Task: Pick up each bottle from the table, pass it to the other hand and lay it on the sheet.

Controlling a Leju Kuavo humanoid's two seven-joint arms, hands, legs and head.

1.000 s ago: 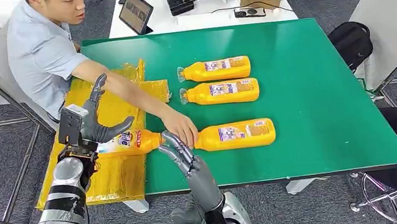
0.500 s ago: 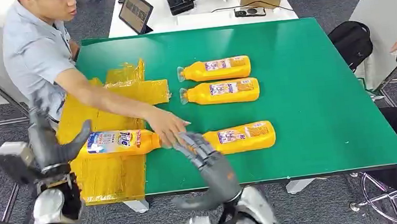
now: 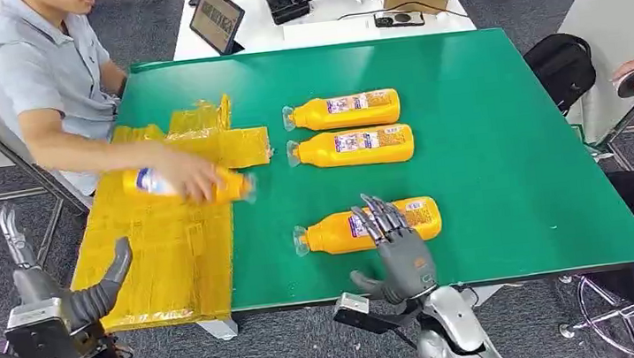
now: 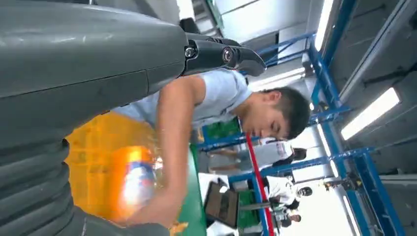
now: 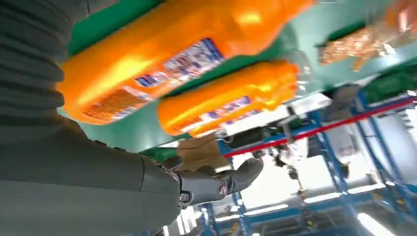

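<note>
Your right hand point(image 3: 401, 254) is hovering empty, fingers spread, right over the nearest orange bottle point(image 3: 363, 226). It's lying crosswise, cap pointing left. Left hand point(image 3: 64, 299) is hanging empty too, well apart.

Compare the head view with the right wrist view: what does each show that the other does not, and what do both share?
Of the two, the head view alone shows the left hand low beside the yellow sheet, and a person's hand on a bottle over that sheet. Of the two, the right wrist view alone shows blue overhead beams and bright ceiling lights. Both show the green table, the right hand and the nearest orange bottle lying by it, with another bottle beyond.
</note>
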